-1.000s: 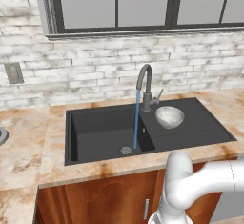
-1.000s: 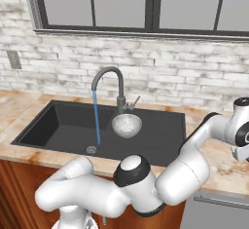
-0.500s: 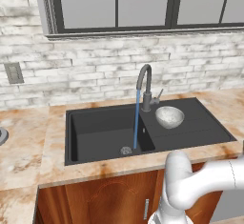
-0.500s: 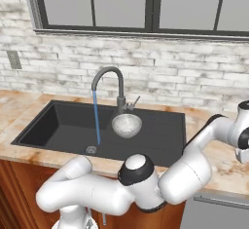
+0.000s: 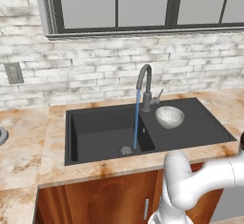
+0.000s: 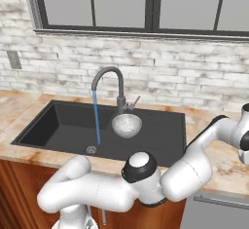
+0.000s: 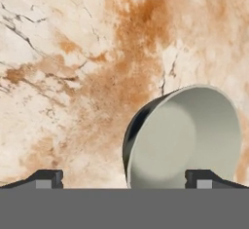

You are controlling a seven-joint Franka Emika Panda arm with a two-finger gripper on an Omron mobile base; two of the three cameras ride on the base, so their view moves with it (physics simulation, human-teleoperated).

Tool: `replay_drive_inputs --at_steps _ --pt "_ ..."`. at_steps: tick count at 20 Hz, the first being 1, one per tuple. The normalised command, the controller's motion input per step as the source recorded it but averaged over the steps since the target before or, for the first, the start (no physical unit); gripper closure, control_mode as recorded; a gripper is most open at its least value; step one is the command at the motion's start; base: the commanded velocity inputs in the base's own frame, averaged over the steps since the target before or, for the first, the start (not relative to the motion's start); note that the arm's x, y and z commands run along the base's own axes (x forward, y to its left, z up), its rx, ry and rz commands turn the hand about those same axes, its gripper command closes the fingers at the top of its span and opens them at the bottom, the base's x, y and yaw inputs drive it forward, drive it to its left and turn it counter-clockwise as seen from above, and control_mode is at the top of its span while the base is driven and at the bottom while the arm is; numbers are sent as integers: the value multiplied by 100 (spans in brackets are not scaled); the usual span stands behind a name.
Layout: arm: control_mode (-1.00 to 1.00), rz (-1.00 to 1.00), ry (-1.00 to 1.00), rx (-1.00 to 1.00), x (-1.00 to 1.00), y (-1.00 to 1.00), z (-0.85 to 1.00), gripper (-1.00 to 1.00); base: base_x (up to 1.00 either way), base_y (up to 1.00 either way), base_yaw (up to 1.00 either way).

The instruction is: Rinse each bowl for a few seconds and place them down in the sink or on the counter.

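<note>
**Over the counter, jaws wide beside a plain bowl**

On the left of the base views, the black sink's [image 5: 100,132] deep basin takes a thin blue stream from the grey gooseneck tap [image 5: 144,82]. Just right of the tap, a speckled bowl [image 5: 169,117] sits upright on the sink's flat side section. Seen from the hand, the gripper [image 7: 126,177] hangs over the marbled counter [image 7: 73,77] with its jaws spread wide and holding nothing; a plain pale bowl [image 7: 187,138] lies under the right fingertip, reaching out past it on both sides.
</note>
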Motion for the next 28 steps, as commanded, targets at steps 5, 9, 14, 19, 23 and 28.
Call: replay_drive_inputs --at_steps 5,9,14,19,23,28 --pt "-100 0 0 0 10 -8 -10 -100 0 0 0" --pt "-100 0 0 0 10 -11 -10 -100 0 0 0" --pt "-100 0 0 1 9 -7 -13 -100 0 0 0" --pt "-100 0 0 1 8 -7 -11 -100 0 0 0" --pt "-100 0 0 4 3 -17 -9 -100 0 0 0" --pt "-100 0 1 6 2 -20 -9 -100 0 0 0"
